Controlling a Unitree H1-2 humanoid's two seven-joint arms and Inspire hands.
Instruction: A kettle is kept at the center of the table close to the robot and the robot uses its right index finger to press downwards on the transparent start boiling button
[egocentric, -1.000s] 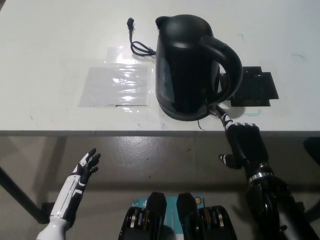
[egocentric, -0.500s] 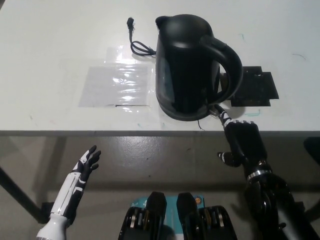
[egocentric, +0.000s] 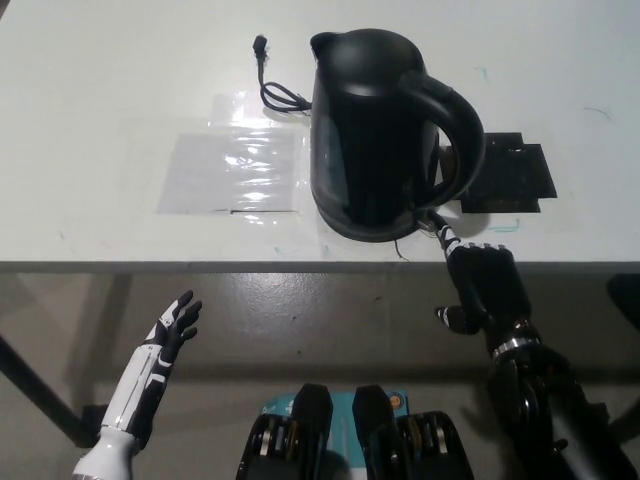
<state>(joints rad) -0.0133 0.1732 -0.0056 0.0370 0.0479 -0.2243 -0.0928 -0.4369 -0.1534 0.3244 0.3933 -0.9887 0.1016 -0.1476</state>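
One black kettle (egocentric: 375, 130) is standing on one white table (egocentric: 100, 80), and nothing else of its kind is showing. One black power cord (egocentric: 272, 85) is lying behind it, ending in a single plug. One clear plastic sheet (egocentric: 235, 168) is lying flat on the tabletop to the kettle's left, and one black flat square mat (egocentric: 510, 178) is lying to its right. Two robot hands are showing: one white left hand (egocentric: 170, 330) hanging below the table edge, and one black right hand (egocentric: 485, 285) reaching up at the kettle's base. Two faint green marks are showing on the tabletop at the far right.
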